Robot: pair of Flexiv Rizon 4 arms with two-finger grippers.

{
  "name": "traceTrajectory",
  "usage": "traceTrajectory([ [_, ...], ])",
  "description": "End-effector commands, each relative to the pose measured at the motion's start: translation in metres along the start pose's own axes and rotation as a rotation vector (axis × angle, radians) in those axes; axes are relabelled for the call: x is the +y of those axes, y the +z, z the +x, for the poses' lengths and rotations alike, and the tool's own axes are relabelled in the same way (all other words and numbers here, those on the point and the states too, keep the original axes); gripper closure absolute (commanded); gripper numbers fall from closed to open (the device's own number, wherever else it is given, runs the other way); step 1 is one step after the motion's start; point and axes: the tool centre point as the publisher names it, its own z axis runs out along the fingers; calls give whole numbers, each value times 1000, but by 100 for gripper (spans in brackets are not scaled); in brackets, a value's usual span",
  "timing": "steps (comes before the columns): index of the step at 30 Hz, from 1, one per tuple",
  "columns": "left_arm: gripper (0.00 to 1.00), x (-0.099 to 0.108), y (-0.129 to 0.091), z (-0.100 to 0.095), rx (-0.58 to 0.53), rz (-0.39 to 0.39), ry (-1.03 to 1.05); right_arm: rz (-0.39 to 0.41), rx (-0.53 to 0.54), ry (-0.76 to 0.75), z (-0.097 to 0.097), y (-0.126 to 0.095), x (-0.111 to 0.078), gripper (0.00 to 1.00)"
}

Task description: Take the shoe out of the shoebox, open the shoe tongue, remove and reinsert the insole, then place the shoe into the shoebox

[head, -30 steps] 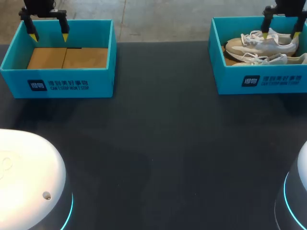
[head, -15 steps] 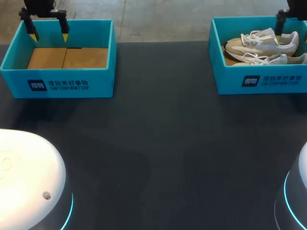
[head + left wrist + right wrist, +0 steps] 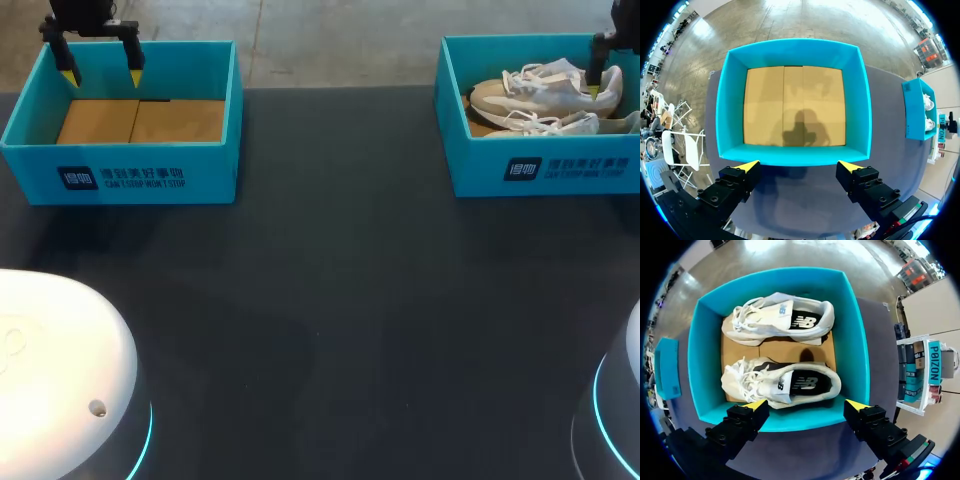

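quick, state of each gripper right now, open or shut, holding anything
Left gripper: open, holding nothing.
Right gripper: open, holding nothing.

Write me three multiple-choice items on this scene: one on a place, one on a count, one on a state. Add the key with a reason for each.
1. Where are the white shoes?
A) outside any box
B) in the right shoebox
C) hanging from an arm

2. How many shoes lie there?
A) one
B) two
C) three

3. How is the left claw?
A) shut on a shoe
B) out of view
C) open, near the empty left shoebox

Key:
1 B: the right wrist view shows them inside that box's walls.
2 B: two lie side by side there.
3 C: the left wrist view shows it spread wide with nothing held.
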Motion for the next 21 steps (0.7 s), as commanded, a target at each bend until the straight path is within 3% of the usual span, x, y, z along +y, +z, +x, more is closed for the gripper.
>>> traceTrajectory([
  [1, 0, 0, 0, 0, 0, 0, 0, 1, 4, 4, -3, 10, 1, 0],
  [10, 0, 0, 0, 0, 0, 0, 0, -3, 4, 41, -25, 22, 3, 0],
  [21, 0, 0, 0, 0, 0, 0, 0, 9, -1, 35, -32, 39, 6, 0],
])
